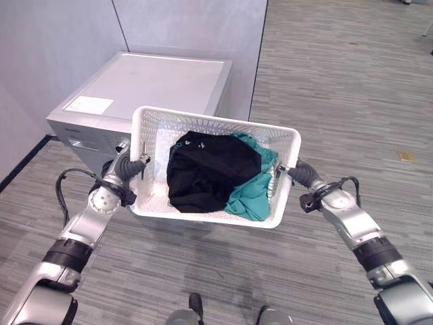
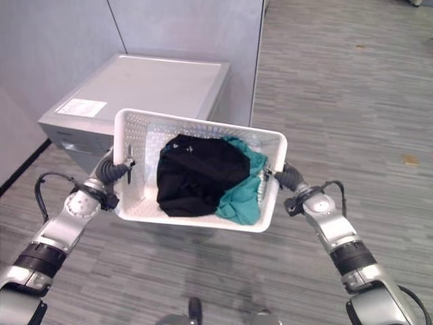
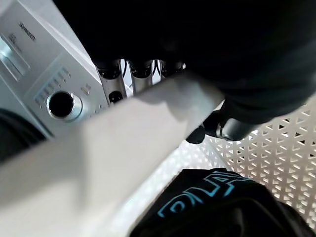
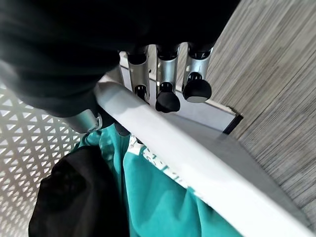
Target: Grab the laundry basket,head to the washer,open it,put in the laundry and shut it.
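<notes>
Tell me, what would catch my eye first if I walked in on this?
Most striking is the white perforated plastic laundry basket held up between the robot's left hand and right hand, each gripping a side rim. Inside lie a black garment and, on the right-hand side, a teal garment. Just behind stands the silver-grey washing machine, against the grey wall.

White perforated plastic laundry basket [image 1: 152,128], rectangular, held up off floor, tilted w/ far rim higher, just in front of washer. Inside: black garment [image 1: 210,169] bunched at centre-left, teal garment [image 1: 254,189] crumpled beside it toward right wall, partly under black one. Silver-grey washer [image 1: 155,84] w/ flat top, against partition, control knob [image 3: 62,104] on front panel.
</notes>
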You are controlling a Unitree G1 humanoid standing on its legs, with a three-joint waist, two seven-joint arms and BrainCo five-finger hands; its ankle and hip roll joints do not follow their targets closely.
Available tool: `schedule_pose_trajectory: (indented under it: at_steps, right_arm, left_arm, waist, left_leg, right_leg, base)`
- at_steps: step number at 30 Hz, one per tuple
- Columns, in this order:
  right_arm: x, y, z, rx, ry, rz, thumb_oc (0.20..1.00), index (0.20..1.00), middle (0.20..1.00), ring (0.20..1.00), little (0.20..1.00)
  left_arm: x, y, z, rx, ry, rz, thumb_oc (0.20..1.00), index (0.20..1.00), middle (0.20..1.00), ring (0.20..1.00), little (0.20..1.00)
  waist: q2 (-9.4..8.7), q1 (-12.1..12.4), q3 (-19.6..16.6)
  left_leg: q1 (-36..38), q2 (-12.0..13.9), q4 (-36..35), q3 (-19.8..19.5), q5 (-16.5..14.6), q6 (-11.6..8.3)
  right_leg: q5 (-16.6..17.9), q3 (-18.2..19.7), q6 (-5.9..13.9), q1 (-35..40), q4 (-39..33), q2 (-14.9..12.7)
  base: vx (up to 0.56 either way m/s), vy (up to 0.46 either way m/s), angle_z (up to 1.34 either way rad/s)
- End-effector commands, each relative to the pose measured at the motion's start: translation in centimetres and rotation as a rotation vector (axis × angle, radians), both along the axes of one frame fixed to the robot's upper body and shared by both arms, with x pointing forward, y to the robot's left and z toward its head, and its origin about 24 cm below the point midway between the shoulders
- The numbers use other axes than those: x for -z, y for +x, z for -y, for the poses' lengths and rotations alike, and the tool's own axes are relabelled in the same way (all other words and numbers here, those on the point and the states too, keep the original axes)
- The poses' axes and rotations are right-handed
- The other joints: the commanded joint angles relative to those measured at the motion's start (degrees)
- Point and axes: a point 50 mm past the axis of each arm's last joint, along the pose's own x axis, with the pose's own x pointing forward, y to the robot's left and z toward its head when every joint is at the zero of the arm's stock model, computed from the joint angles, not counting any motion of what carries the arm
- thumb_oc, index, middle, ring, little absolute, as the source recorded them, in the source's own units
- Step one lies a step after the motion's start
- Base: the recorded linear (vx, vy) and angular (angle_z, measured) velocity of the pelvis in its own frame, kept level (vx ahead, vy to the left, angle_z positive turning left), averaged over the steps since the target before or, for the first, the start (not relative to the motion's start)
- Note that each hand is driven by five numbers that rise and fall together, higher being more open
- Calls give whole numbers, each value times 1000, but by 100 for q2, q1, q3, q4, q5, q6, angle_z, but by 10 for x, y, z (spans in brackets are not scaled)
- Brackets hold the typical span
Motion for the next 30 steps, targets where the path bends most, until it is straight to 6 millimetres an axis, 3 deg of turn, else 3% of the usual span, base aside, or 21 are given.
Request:
schedule_pose_trajectory:
  at_steps: [1, 3, 4, 5, 9, 10, 11, 12, 13, 15, 16, 17, 18, 19, 21, 22, 26, 27, 28, 30]
  right_arm:
    - [-66, 2, 72, 234, -11, 220, 200, 200, 200, 200, 200]
    - [-77, 1, 74, 239, -6, 261, 200, 200, 200, 200, 200]
    - [-85, -1, 80, 248, -27, 278, 200, 200, 200, 200, 200]
    - [-88, -3, 85, 260, -44, 281, 200, 200, 200, 200, 200]
    - [-100, -7, 96, 289, -63, 313, 200, 200, 200, 200, 200]
    - [-101, -9, 98, 296, -62, 319, 200, 200, 200, 200, 200]
    - [-99, -12, 105, 321, -61, 311, 200, 200, 200, 200, 200]
    - [-99, -14, 108, 331, -69, 312, 200, 200, 200, 200, 200]
    - [-97, -14, 107, 334, -83, 309, 200, 200, 200, 200, 200]
    - [-89, -13, 108, 356, -77, 287, 200, 200, 200, 200, 200]
    - [-87, -12, 107, 359, -72, 279, 200, 200, 200, 200, 200]
    - [-85, -11, 105, 357, -65, 276, 200, 200, 200, 200, 200]
    - [-85, -11, 105, 358, -65, 276, 200, 200, 200, 200, 200]
    - [-83, -8, 100, 345, -54, 272, 200, 200, 200, 200, 200]
    - [-84, -5, 97, 344, -39, 280, 200, 200, 200, 200, 200]
    - [-90, -1, 90, 317, -33, 297, 200, 200, 200, 200, 200]
    - [-110, 14, 79, 288, -37, 328, 200, 200, 200, 200, 200]
    - [-113, 15, 80, 290, -51, 329, 200, 200, 200, 200, 200]
    - [-114, 16, 79, 289, -51, 331, 200, 200, 200, 200, 200]
    - [-133, 21, 78, 288, -96, 357, 200, 200, 200, 200, 200]
  left_arm:
    - [-63, -17, -93, -377, -2, 219, 200, 200, 200, 200, 200]
    - [-65, -13, -89, -371, -26, 232, 200, 200, 200, 200, 200]
    - [-64, -12, -86, -355, -29, 232, 200, 200, 200, 200, 200]
    - [-63, -12, -85, -350, -32, 231, 200, 200, 200, 200, 200]
    - [-69, -7, -82, -338, -36, 245, 200, 200, 200, 200, 200]
    - [-71, -6, -81, -335, -28, 249, 200, 200, 200, 200, 200]
    - [-69, -3, -75, -308, -24, 241, 200, 200, 200, 200, 200]
    - [-70, -1, -72, -295, -17, 243, 200, 200, 200, 200, 200]
    - [-67, 5, -62, -263, -19, 242, 200, 200, 200, 200, 200]
    - [-72, 11, -58, -251, -22, 251, 200, 200, 200, 200, 200]
    - [-76, 14, -56, -248, -15, 259, 200, 200, 200, 200, 200]
    - [-80, 16, -55, -249, -7, 265, 200, 200, 200, 200, 200]
    - [-80, 16, -55, -249, -7, 265, 200, 200, 200, 200, 200]
    - [-88, 18, -55, -248, 17, 276, 200, 200, 200, 200, 200]
    - [-93, 20, -55, -252, 22, 288, 200, 200, 200, 200, 200]
    - [-101, 21, -55, -249, 29, 305, 200, 200, 200, 200, 200]
    - [-120, 24, -53, -235, 10, 359, 200, 200, 200, 200, 200]
    - [-126, 25, -52, -234, 12, 379, 200, 200, 200, 200, 200]
    - [-127, 24, -52, -235, 11, 380, 200, 200, 200, 200, 200]
    - [-150, 28, -51, -248, 17, 449, 200, 200, 200, 200, 200]
  waist:
    - [-418, 278, -241]
    - [-435, 294, -219]
    - [-403, 231, -315]
    - [-391, 204, -329]
    - [-374, 156, -372]
    - [-359, 132, -384]
    - [-231, 64, -526]
    - [-179, 42, -570]
    - [-109, 30, -554]
    - [-91, 52, -567]
    - [-53, 13, -568]
    - [-29, -5, -557]
    - [-43, 12, -554]
    - [39, -4, -532]
    - [50, 20, -497]
    - [70, 63, -463]
    - [43, -44, -455]
    - [20, -74, -458]
    - [21, -81, -461]
    - [-138, -167, -481]
  left_leg:
    - [-728, 598, 2098, -1241, -729, -188]
    - [-892, 621, 2124, -1677, -620, -253]
    - [-712, 897, 1543, -1804, -569, -326]
    - [-673, 1096, 1276, -1732, -339, -384]
    - [-668, 1414, 681, -1757, 63, -514]
    - [-681, 1396, 684, -1780, 55, -554]
    - [-513, 1319, 518, -1692, -257, -612]
    - [-431, 1288, 431, -1613, -338, -637]
    - [-415, 917, 719, -1560, -749, -528]
    - [-275, 579, 856, -1367, -1044, -344]
    - [-240, 441, 880, -1330, -1121, -245]
    - [-195, 307, 894, -1306, -1182, -116]
    - [-197, 296, 902, -1287, -1189, -108]
    - [-124, 132, 890, -1253, -1239, 100]
    - [-33, 82, 840, -1166, -1252, 165]
    - [136, 24, 706, -999, -1244, 258]
    - [560, -144, 227, -914, -1177, 244]
    - [667, -189, 172, -924, -1212, 245]
    - [649, -188, 164, -924, -1185, 243]
    - [914, -330, 95, -1035, -1337, 250]
  right_leg:
    - [-116, 336, -425, 189, -268, 616]
    - [-81, 299, -406, 307, -525, 619]
    - [-111, 280, -302, 353, -638, 566]
    - [-121, 241, -278, 382, -656, 522]
    - [-183, 218, -199, 431, -646, 371]
    - [-171, 204, -162, 444, -653, 302]
    - [-139, 116, -11, 494, -662, 97]
    - [-85, 79, 60, 502, -646, -20]
    - [276, 167, 286, 513, -586, -473]
    - [708, 313, 460, 466, -490, -891]
    - [933, 362, 447, 392, -316, -1041]
    - [1014, 455, 361, 262, -56, -1109]
    - [997, 486, 366, 226, -12, -1122]
    - [954, 509, 202, 60, 526, -1027]
    - [878, 418, 181, -76, 831, -1003]
    - [836, -99, 132, -215, 1056, -973]
    - [632, -831, 95, -509, 293, -160]
    - [622, -882, 99, -640, 137, 22]
    - [661, -890, 89, -642, 95, 29]
    - [941, -706, 120, -849, -733, 486]
  base:
    - [-50, -144, -19]
    - [-16, 64, -2]
    - [57, 240, 11]
    - [57, 197, 18]
    - [27, 232, 31]
    - [106, 481, 2]
    - [110, 486, -2]
    - [106, 715, -6]
    - [39, 618, -3]
    - [18, 609, -9]
    - [-8, 513, -24]
    - [-19, 322, -30]
    - [-6, 422, -19]
    - [0, 270, -11]
    - [23, 342, -26]
    - [90, 361, -60]
    - [133, 167, -42]
    - [105, 69, 2]
    - [118, 38, 7]
    - [283, 9, 10]
